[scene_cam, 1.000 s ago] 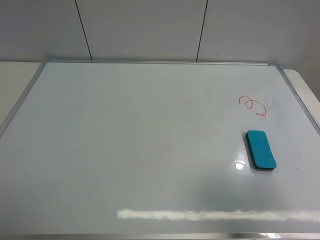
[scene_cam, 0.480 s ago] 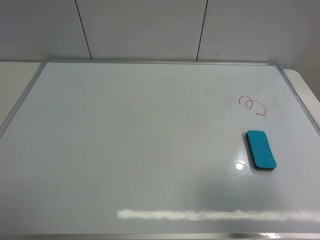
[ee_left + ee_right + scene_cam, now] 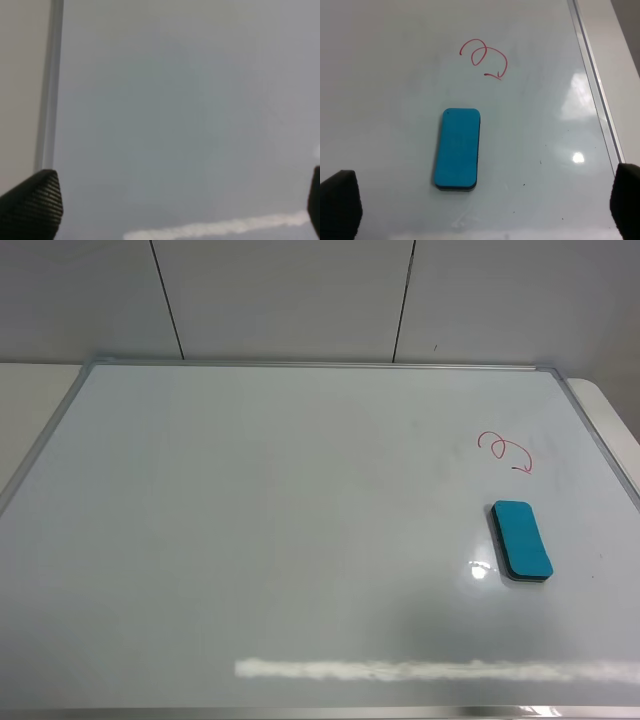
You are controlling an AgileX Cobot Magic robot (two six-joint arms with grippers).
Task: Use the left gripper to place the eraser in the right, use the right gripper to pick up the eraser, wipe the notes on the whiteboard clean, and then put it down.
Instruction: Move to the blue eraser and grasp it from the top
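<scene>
High view: whole whiteboard [image 3: 250, 540] lying flat on a beige desk [image 3: 25, 400], panelled wall [image 3: 280, 295] behind. No arm shows in this view; the pincers appear in the wrist views only.

Eraser [image 3: 521, 539] lies flat on the board, right side, toward the near edge, long axis roughly running away from the camera. Red scribble [image 3: 505, 452] is just beyond its far end, near but not touching. Both show in the high and right wrist views only.

Right wrist: right pincer [image 3: 482, 205] is wide open, black tips at opposite edges of the picture, gripping nothing. Eraser sits between and ahead of the tips, not touching either. This view shows detail the high one lacks: matte teal top, rounded corners, thin dark layer underneath, a few dark specks on the board beside it. Scribble is two curly loops with a short hooked tail.

Left wrist: blurry. Left pincer [image 3: 172, 205] is also spread open and empty. One fingertip [image 3: 30, 205] has a woven, knurled black texture; the other barely shows at the picture's edge. Under it is bare board, plus a stretch of thin silver frame [image 3: 50, 90] with desk past it.

Board surface is glossy: a bright glare strip [image 3: 400, 670] along the near edge, with a small light spot next to the eraser.
</scene>
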